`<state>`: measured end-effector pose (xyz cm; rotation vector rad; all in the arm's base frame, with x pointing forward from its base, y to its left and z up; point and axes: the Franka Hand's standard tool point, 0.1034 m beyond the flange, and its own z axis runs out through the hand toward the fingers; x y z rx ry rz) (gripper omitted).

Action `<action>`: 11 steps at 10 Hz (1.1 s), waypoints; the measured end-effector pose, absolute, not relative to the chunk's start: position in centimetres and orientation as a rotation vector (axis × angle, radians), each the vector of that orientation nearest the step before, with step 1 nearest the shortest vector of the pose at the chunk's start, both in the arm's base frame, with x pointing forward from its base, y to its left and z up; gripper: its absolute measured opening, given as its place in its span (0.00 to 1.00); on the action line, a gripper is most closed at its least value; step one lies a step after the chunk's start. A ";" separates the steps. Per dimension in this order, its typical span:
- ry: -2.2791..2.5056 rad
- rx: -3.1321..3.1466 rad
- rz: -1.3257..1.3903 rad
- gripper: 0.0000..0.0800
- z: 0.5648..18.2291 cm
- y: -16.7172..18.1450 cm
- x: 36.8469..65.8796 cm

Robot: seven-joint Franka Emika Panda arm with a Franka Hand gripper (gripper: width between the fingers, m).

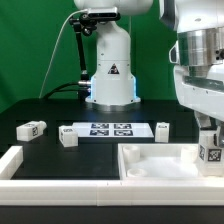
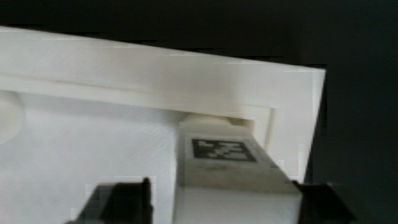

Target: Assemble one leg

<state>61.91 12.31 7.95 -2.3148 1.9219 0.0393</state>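
Note:
My gripper (image 1: 209, 133) hangs at the exterior view's right, shut on a leg (image 1: 212, 152), a stubby white block with a tag facing out. The leg stands upright in the near right corner of the large white square piece (image 1: 150, 163). In the wrist view the leg (image 2: 222, 160) runs between my two dark fingers (image 2: 125, 203), tag up, its end against the inner corner wall of the square piece (image 2: 107, 90). My gripper (image 2: 226, 208) opens to let go of it. Whether the leg sits in a corner hole is hidden.
Three more legs lie on the black table: one (image 1: 30, 129) at far left, one (image 1: 68, 137) beside it, one (image 1: 163, 129) right of the marker board (image 1: 105, 130). A white raised rail (image 1: 12, 160) borders the front left. The robot base (image 1: 110, 70) stands behind.

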 end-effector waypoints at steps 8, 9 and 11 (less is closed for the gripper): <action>0.667 -3.046 -0.026 0.81 7.9 12.7 61.9; 0.528 -3.089 -0.046 0.81 7.8 13.0 61.9; 0.218 -3.138 -0.053 0.81 7.7 12.9 61.9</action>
